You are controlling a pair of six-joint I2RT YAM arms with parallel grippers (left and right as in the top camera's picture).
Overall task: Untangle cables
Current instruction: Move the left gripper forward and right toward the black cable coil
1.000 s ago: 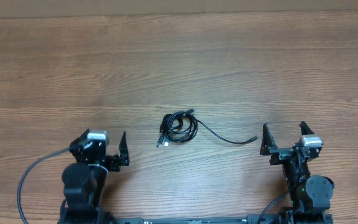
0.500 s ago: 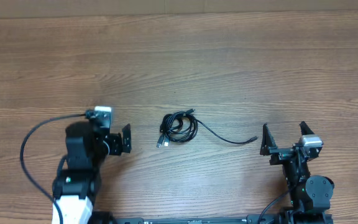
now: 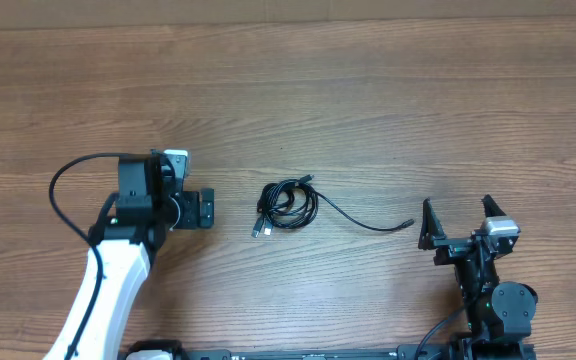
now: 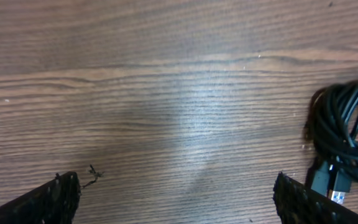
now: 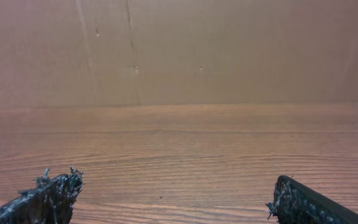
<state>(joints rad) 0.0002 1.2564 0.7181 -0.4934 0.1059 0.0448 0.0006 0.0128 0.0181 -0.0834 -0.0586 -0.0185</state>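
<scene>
Left hand: it is standing wide open with nothing between its fingers, and it is pointing mostly down at the wooden surface, left of the coil.
Right hand: it is also gaping fully open and gripping nothing, held raised near the surface's front edge.
Cables: they are lying bundled in a small black coil on the surface, just to the right of the left hand's fingertips and well apart from the right hand, between the two hands.
Loose strand: it is trailing out of the coil toward the right hand, with its small plug ending just short of that hand's nearer finger.
Silver-tipped plug: it is poking out of the coil on the side facing the left hand.
Left wrist view: the coil is showing just beyond one fingertip, not touching it; bare wood is filling the gap of the left hand.
Right wrist view: the right hand is looking over bare wood at a brown board.
</scene>
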